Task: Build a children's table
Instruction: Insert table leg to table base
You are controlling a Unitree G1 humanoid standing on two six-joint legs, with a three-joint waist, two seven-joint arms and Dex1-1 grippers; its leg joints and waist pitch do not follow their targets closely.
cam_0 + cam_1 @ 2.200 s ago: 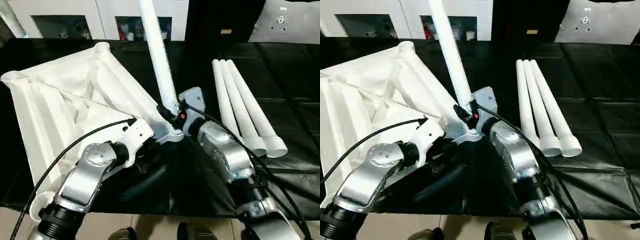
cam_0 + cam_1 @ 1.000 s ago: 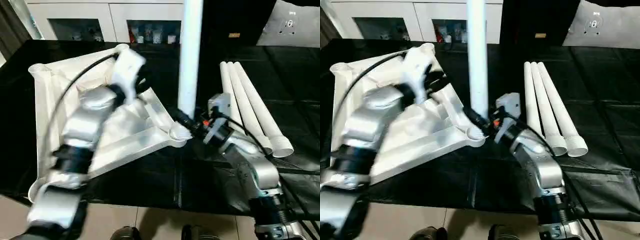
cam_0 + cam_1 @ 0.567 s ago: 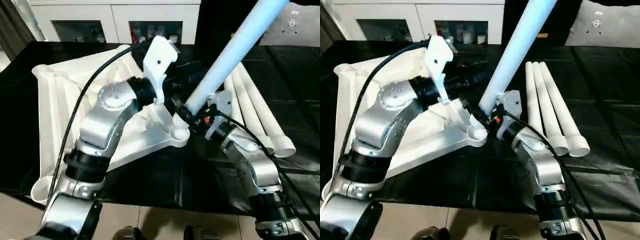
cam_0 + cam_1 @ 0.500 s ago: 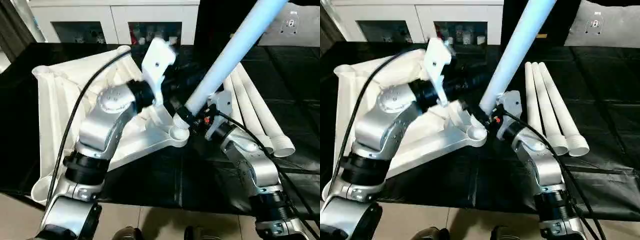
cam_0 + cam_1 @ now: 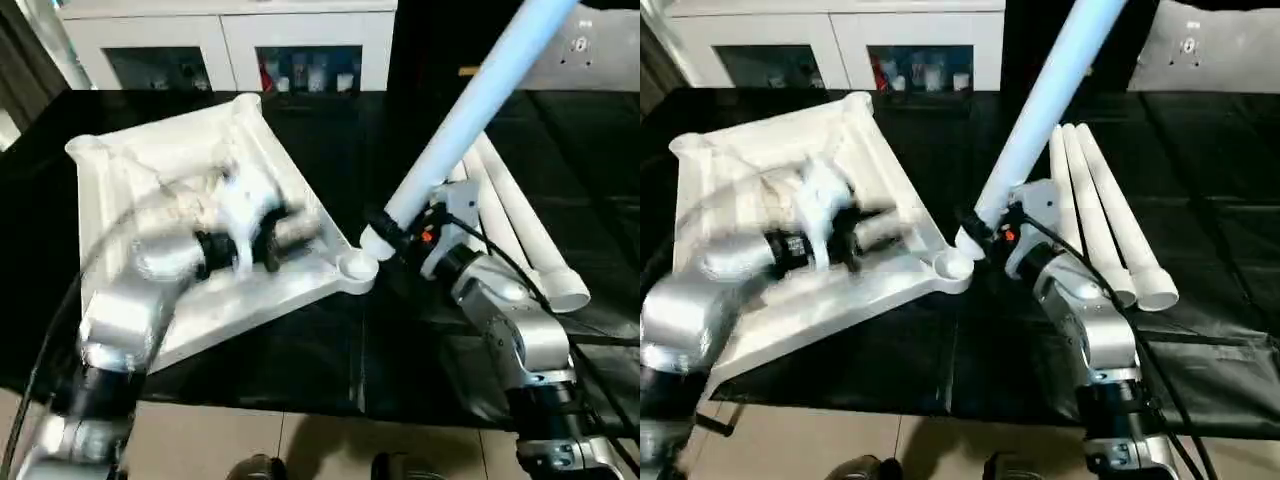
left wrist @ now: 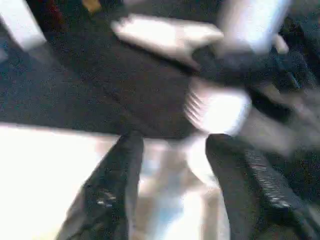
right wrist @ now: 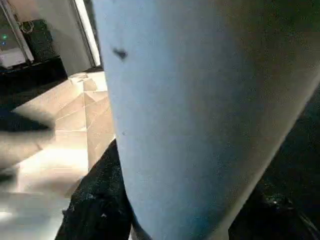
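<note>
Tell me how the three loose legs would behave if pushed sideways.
The legs are round tubes lying flat on the black cover, so they would probably roll. Their flared ends may make them curve rather than roll straight. They look stiff and likely light, being hollow plastic.

Tilted leg [image 5: 470, 110] beside corner socket [image 5: 356, 267], opening clear

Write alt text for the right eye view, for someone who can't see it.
The right gripper holds a tilted white leg beside a corner socket of the upturned tabletop. The left gripper hangs over the tabletop; three spare legs lie to the right.
</note>
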